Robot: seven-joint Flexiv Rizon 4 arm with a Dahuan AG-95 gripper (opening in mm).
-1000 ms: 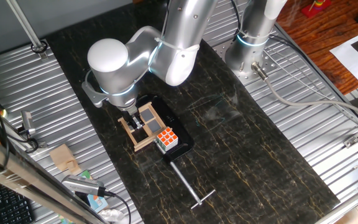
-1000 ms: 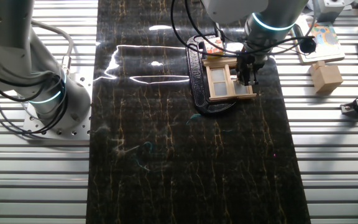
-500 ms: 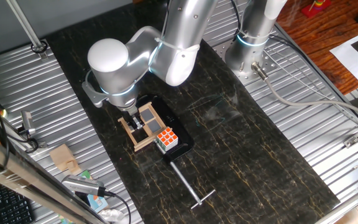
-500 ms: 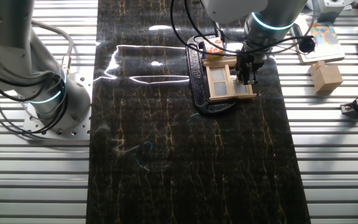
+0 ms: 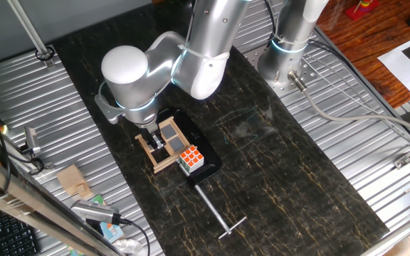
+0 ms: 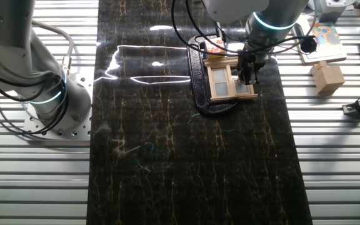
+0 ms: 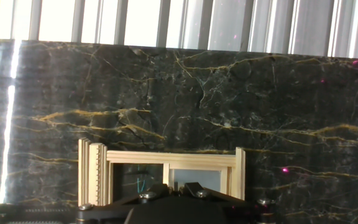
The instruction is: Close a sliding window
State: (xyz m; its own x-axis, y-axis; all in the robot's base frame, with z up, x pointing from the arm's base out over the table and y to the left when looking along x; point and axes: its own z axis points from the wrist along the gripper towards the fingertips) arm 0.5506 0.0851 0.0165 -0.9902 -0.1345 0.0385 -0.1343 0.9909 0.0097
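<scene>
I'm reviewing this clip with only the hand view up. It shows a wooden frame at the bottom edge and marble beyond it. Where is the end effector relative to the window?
Observer: The end effector is down at one side of the sliding window, over its frame. I cannot tell whether it is open or shut.
Operator: Is anything beside the window that I can't see?
Observer: Yes, a Rubik's cube sits right next to the frame, on the black base.
Operator: Is anything else on the marble?
Observer: A metal T-handled rod lies just past the cube, apart from the end effector.
</scene>
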